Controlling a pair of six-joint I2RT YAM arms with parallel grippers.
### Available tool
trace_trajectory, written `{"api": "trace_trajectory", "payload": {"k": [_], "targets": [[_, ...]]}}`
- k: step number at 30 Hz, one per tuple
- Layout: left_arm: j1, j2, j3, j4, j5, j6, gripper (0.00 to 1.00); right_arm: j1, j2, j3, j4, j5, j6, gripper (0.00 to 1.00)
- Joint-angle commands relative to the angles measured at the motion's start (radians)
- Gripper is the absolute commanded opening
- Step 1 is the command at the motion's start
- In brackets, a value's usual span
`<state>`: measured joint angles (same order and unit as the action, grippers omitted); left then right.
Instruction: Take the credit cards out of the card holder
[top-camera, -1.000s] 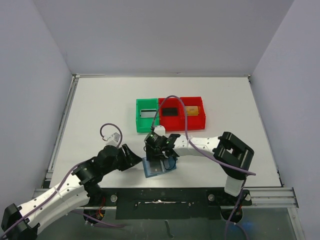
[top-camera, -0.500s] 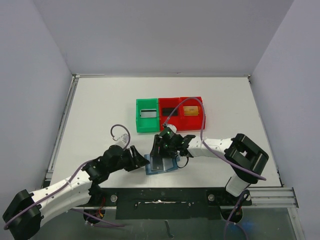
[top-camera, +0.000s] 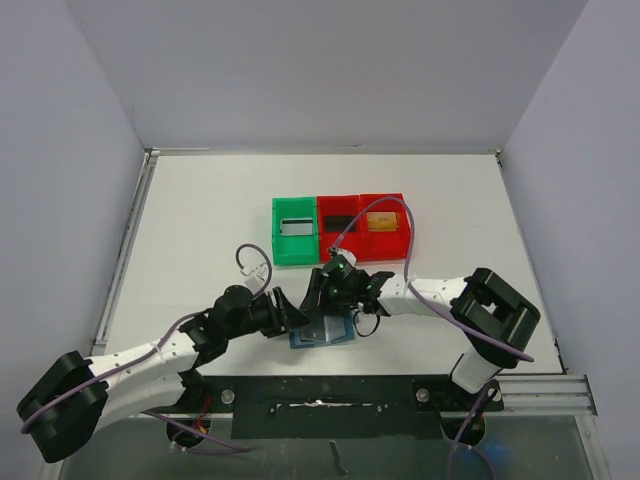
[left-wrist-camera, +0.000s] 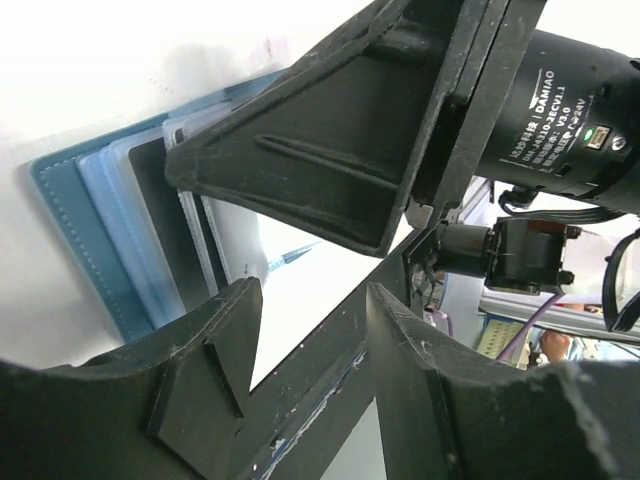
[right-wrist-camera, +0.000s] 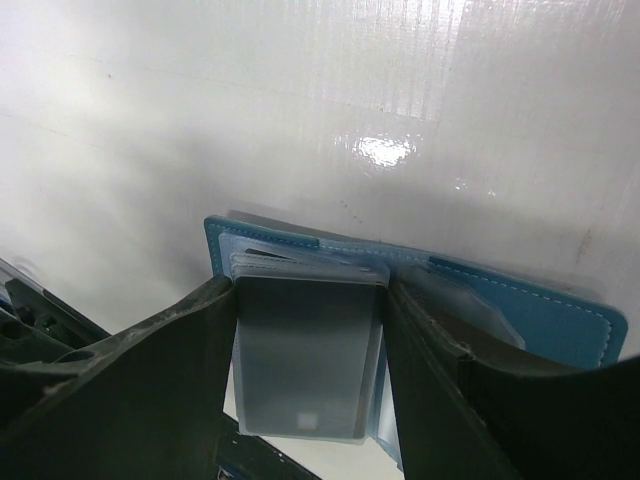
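Note:
The light-blue card holder (top-camera: 335, 337) lies open on the table near the front edge. In the right wrist view it (right-wrist-camera: 560, 310) shows a dark grey credit card (right-wrist-camera: 305, 360) in a clear sleeve. My right gripper (top-camera: 326, 302) (right-wrist-camera: 310, 290) stands over it, one finger against each long edge of that card. My left gripper (top-camera: 291, 316) (left-wrist-camera: 312, 300) is open and empty, just left of the holder (left-wrist-camera: 95, 215). In the left wrist view a right finger (left-wrist-camera: 330, 150) stands on the holder.
A green bin (top-camera: 279, 243) and two red bins (top-camera: 343, 247) (top-camera: 404, 238) stand in a row just behind the grippers, each with a card in it. The table's front edge and metal rail (top-camera: 320, 385) run close below the holder.
My left gripper has moved right, up to the holder's left edge. My right gripper has stayed almost in place over the holder, which has hardly moved.

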<state>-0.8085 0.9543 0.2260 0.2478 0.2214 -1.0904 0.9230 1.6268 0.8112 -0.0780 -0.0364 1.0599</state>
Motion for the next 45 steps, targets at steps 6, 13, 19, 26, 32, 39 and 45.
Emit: {"api": "trace_trajectory", "payload": {"k": [6, 13, 19, 26, 32, 39, 45], "targets": [[0.004, 0.091, -0.055, 0.255, 0.035, -0.057, 0.44, -0.02, -0.031, -0.04, 0.062, -0.039, 0.021, 0.54], [0.003, 0.157, -0.059, 0.305, 0.031, -0.064, 0.44, -0.024, -0.027, -0.052, 0.099, -0.068, 0.026, 0.54], [0.003, 0.114, -0.054, 0.24, -0.014, -0.065, 0.44, -0.029, -0.037, -0.071, 0.125, -0.074, 0.045, 0.52], [0.001, 0.071, -0.033, 0.131, -0.077, -0.06, 0.44, -0.036, -0.042, -0.092, 0.157, -0.084, 0.059, 0.52], [0.0, 0.01, -0.024, 0.066, -0.131, -0.05, 0.45, -0.038, -0.04, -0.102, 0.169, -0.079, 0.079, 0.52], [-0.004, 0.149, 0.011, 0.207, -0.011, -0.006, 0.38, -0.039, -0.038, -0.103, 0.192, -0.088, 0.087, 0.52], [-0.007, 0.166, 0.028, 0.211, 0.018, 0.014, 0.33, -0.043, -0.031, -0.067, 0.142, -0.1, 0.052, 0.52]]}}
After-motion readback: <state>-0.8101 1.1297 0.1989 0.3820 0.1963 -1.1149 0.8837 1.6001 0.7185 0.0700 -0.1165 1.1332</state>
